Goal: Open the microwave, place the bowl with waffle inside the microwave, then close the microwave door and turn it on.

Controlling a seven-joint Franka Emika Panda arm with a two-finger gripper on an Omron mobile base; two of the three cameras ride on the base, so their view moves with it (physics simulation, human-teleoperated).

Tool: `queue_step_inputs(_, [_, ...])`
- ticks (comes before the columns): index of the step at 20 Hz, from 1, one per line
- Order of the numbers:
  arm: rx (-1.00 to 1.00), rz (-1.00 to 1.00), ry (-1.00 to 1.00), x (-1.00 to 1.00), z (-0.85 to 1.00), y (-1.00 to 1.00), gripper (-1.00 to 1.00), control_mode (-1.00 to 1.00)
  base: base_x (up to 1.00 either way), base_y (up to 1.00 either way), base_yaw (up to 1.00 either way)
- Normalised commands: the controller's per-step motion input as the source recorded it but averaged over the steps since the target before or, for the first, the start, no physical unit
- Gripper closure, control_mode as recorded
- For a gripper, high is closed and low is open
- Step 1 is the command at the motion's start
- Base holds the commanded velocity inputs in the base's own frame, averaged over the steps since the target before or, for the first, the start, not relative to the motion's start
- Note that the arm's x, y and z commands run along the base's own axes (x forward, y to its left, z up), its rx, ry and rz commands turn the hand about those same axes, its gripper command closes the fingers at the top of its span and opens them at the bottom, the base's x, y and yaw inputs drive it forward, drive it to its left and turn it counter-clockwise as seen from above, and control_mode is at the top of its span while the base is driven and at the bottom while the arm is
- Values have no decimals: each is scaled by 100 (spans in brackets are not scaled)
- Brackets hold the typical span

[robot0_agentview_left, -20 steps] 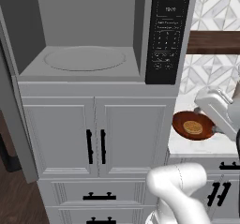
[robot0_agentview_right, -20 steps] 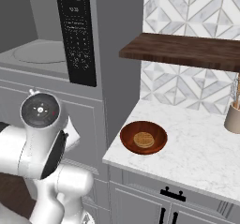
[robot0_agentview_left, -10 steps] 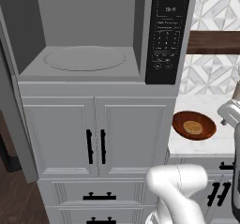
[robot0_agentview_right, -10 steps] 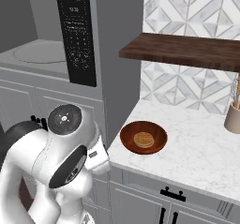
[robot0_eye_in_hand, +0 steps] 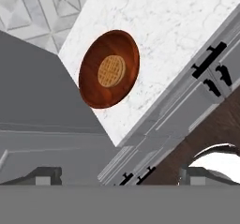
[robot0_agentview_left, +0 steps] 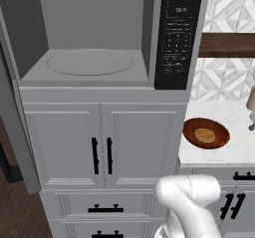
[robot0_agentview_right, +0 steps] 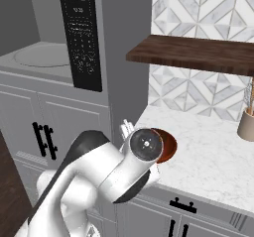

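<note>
The large grey built-in microwave [robot0_agentview_left: 99,38] stands open across the upper left of the left base view, its grey cavity and pale round turntable [robot0_agentview_left: 90,61] bare, and the edge of its swung-out grey door [robot0_agentview_left: 20,147] runs down the left side of that frame. The shallow round reddish-brown bowl [robot0_agentview_left: 206,133] sits on the white marble counter [robot0_agentview_left: 229,117] at the right centre of the same view, close to the counter's front edge and just to the right of the microwave column, with the small golden waffle disc [robot0_agentview_left: 204,135] lying flat in its middle. In the hand view the bowl [robot0_eye_in_hand: 109,69] appears in the upper left centre, well above the two dark finger tips at the bottom corners; the two-finger gripper [robot0_eye_in_hand: 117,177] is spread wide with nothing between its fingers and is apart from the bowl. So the bowl lies ahead of the hand and a little to the left of its centre line in that frame, with no contact yet. Being round, the bowl offers no long axis, so the likely grasp is on its rim. Judging from this, opening is done and the reach to the bowl is the step in hand.
</note>
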Motion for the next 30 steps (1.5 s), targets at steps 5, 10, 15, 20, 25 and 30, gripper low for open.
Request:
queue_step_inputs(5, [6,0,17,62,-38,-58,-100,-100,0,0,0])
queue_step_inputs(10, [1,1,11,61,-53,-43,-100,-100,0,0,0])
queue_step_inputs(15, [0,4,-1,48,-63,-7,-100,-100,0,0,0])
queue_step_inputs(20, [0,5,0,65,-50,0,-100,-100,0,0,0])
queue_step_inputs(25, [0,6,2,68,-40,0,-100,-100,0,0,0])
queue_step_inputs(30, [0,4,7,45,-41,0,-100,-100,0,0,0])
